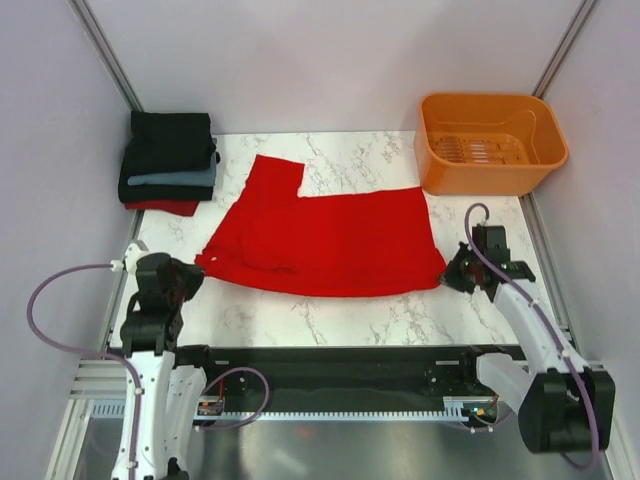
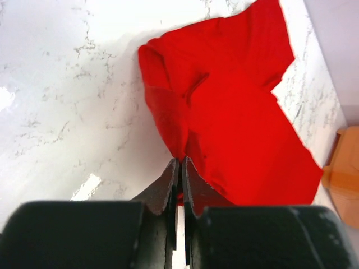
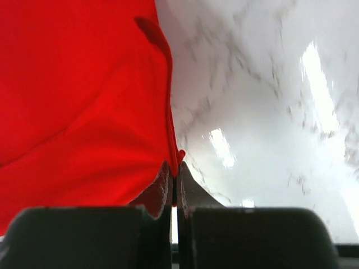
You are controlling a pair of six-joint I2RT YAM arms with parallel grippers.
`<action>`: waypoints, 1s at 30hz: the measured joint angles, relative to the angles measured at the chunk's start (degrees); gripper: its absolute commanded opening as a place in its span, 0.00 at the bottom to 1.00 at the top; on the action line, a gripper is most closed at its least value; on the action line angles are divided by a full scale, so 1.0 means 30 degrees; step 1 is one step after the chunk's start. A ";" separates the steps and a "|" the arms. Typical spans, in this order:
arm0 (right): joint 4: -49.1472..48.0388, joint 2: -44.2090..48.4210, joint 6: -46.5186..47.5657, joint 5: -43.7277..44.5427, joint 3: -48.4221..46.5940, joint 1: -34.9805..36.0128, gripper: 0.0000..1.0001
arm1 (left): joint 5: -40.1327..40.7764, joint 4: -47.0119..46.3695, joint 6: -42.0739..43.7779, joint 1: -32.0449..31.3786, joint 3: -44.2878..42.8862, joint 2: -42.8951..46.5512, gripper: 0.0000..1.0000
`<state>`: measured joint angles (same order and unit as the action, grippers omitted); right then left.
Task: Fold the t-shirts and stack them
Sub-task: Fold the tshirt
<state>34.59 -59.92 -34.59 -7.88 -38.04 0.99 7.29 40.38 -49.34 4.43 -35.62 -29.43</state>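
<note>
A bright red t-shirt (image 1: 330,240) lies spread across the middle of the marble table, one sleeve pointing to the back. My left gripper (image 1: 195,268) is shut on its near left corner; in the left wrist view the red cloth (image 2: 235,112) is pinched between the fingertips (image 2: 180,165). My right gripper (image 1: 447,278) is shut on the shirt's near right corner, where the red hem (image 3: 84,112) runs into the closed jaws (image 3: 173,168). At the back left sits a stack of folded t-shirts (image 1: 168,160): black on top, slate-blue in the middle, red at the bottom.
An orange plastic basket (image 1: 490,140) stands at the back right corner. Grey walls close in the table on the left, back and right. A black rail (image 1: 330,360) runs along the near edge between the arm bases.
</note>
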 measured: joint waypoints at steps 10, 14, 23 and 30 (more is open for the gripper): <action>0.3220 0.6237 -0.2718 -0.0211 0.3315 0.0000 0.01 | -0.0160 0.4415 -0.0984 0.0000 -0.0641 0.3315 0.40; 0.4648 0.7067 -0.3067 0.0029 0.2863 0.0000 0.72 | 0.0692 0.5872 -0.0765 0.0000 -0.2739 0.4197 0.76; 0.6535 0.7650 -0.2696 0.1253 0.0874 0.0000 0.98 | -0.0386 0.4619 0.2295 0.0000 -0.5268 0.3264 0.78; 0.3810 1.0579 -0.2747 -0.0714 0.1763 0.0000 0.98 | -0.4459 -0.0153 0.4736 -0.0007 -0.5625 -0.5552 0.77</action>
<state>46.02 -28.18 -42.83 -10.02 -32.75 0.99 -6.09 39.92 -35.14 4.40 -52.49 -46.09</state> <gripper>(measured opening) 0.982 0.774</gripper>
